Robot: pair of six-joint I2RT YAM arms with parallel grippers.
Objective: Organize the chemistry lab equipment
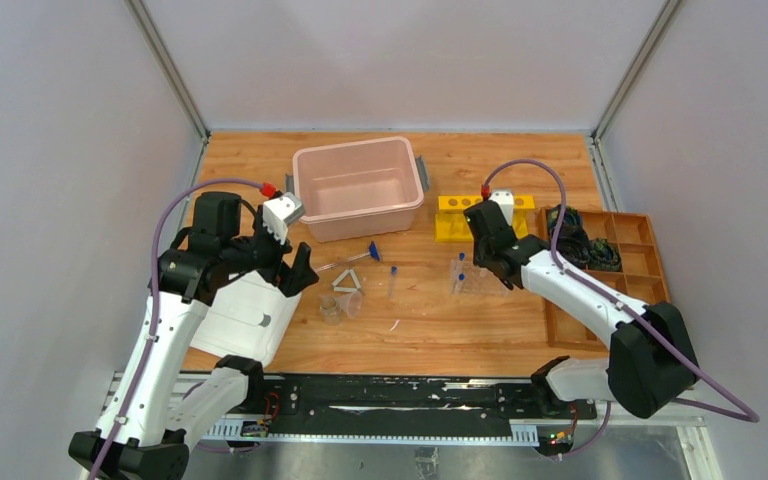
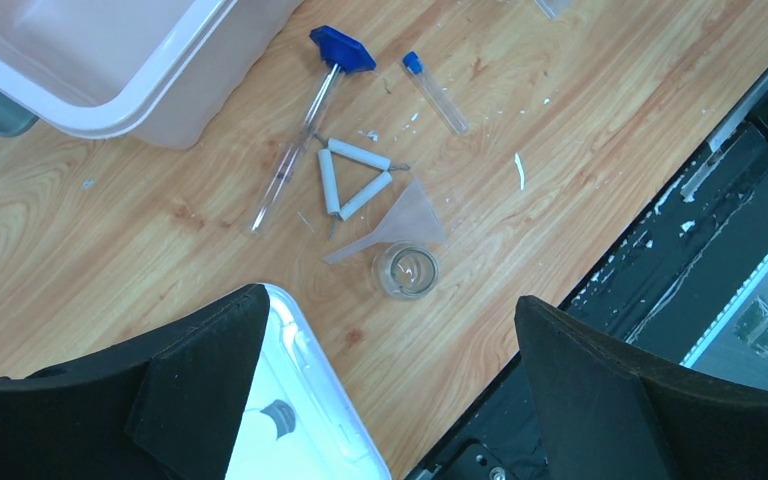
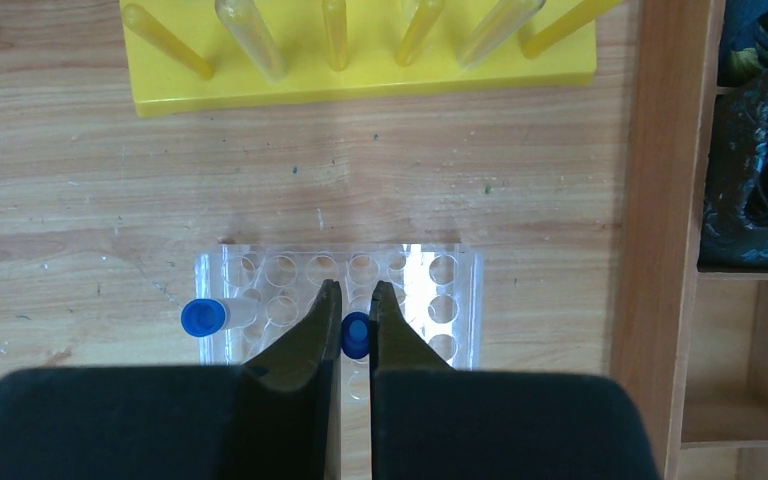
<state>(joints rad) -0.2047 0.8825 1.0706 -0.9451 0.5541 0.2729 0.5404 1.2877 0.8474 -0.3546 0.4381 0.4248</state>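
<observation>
My right gripper (image 3: 356,300) is shut on a blue-capped tube (image 3: 356,336), held upright over the clear tube rack (image 3: 442,300). A second blue-capped tube (image 3: 205,317) stands in the rack's left end. In the top view the right gripper (image 1: 482,266) is above the rack (image 1: 472,284). My left gripper (image 2: 388,305) is open and empty, above a clear cup (image 2: 407,270). Beyond it lie a clear funnel (image 2: 412,215), the white triangle (image 2: 352,178), the blue-tipped rod (image 2: 295,150) and a loose blue-capped tube (image 2: 436,92).
A pink bin (image 1: 358,187) stands at the back. A yellow rack (image 1: 460,215) is beside it. A wooden compartment tray (image 1: 650,270) with black coiled items is at the right. A white lid (image 1: 245,318) lies under my left arm.
</observation>
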